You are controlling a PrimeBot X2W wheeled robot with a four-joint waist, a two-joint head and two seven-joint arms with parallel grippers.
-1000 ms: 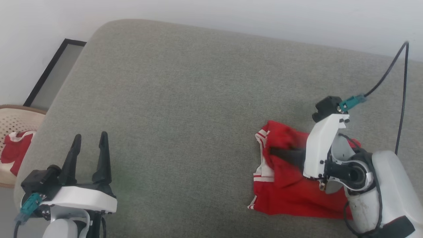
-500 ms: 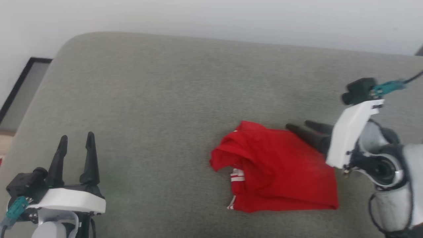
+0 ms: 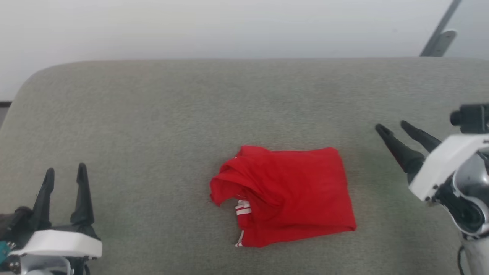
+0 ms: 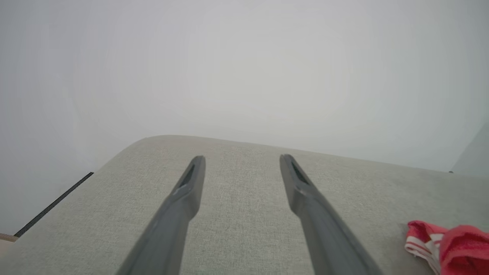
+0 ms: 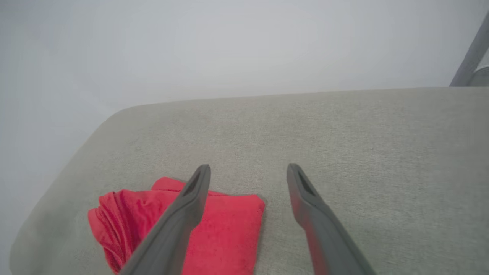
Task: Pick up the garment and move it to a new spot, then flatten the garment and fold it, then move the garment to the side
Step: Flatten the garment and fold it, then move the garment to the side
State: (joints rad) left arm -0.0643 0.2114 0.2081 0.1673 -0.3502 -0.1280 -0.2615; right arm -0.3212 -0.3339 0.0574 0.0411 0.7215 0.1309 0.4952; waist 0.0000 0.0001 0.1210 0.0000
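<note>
A big grey table top is in front of me, and a pale wall stands behind it. The garment lies on the table top, about in the middle from side to side and a bit nearer to me than to the wall. It is red and folded into a lumpy square, smooth on its right and bunched up on its left. My right gripper is off to the right of the garment and is not touching it. Its two fingers are spread wide apart and hold nothing. My left gripper is far off on the left, and its fingers are wide apart and empty too. A thin grey pole leans in the top right corner. A little white and red striped edge peeks out at the garment's lower left
</note>
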